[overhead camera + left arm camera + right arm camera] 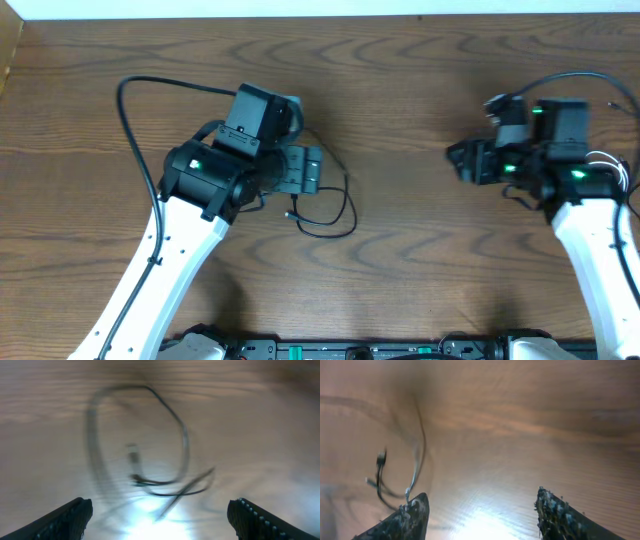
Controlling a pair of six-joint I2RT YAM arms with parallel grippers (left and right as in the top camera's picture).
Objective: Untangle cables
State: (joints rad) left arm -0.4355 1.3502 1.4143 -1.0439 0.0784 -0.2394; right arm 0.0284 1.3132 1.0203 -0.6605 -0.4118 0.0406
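**Left jaws hang wide open and empty, high above a looped black cable [186,447] on the table [420,250].**
Right jaws, well apart to the right, also gape empty. The likely best move is to lower the left jaws squarely astride one strand near its plug, clear of the crossing.
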